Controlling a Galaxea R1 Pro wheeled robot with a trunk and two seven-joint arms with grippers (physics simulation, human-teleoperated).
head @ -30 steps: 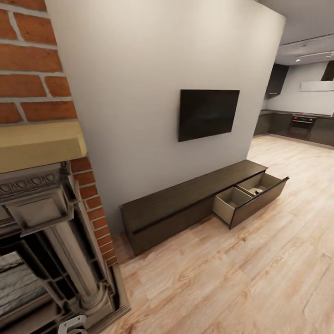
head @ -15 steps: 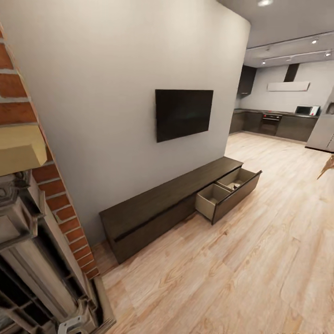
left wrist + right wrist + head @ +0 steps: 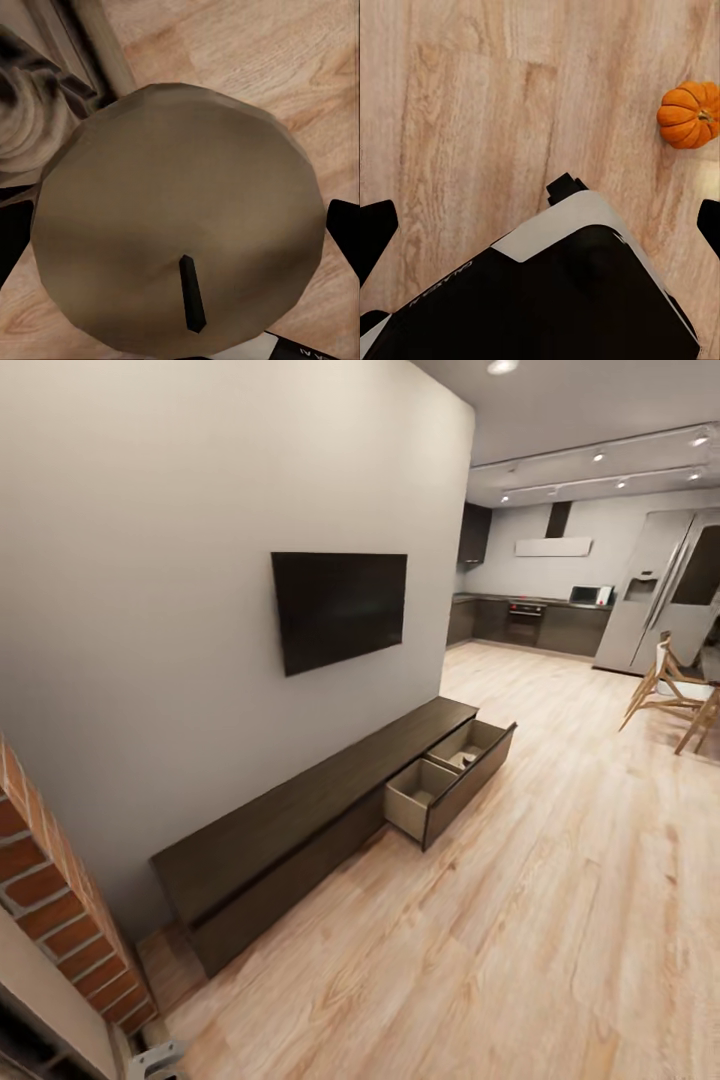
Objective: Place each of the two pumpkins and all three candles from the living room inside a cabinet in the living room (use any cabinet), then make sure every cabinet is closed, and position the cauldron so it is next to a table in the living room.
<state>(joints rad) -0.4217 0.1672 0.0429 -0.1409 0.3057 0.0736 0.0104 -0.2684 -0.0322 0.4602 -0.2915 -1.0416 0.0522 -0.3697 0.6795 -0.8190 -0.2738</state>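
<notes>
- Across the head view, whole framing swung since a second ago: camera turn, not moved furniture. Cabinet (image 3: 300,830) now nearer centre, brick fireplace (image 3: 60,920) almost gone past its closed end, kitchen revealed beyond its other end. Drawer (image 3: 440,780) at that end pulled out, ready for stowing; contents too small to make out.
- Left wrist view: candle (image 3: 180,217) clamped by left gripper (image 3: 180,236), not yet at the cabinet.
- Right wrist view: right gripper (image 3: 541,223) spread wide, empty. Pumpkin (image 3: 688,114) on bare floor; position relative to cabinet impossible to tell.
</notes>
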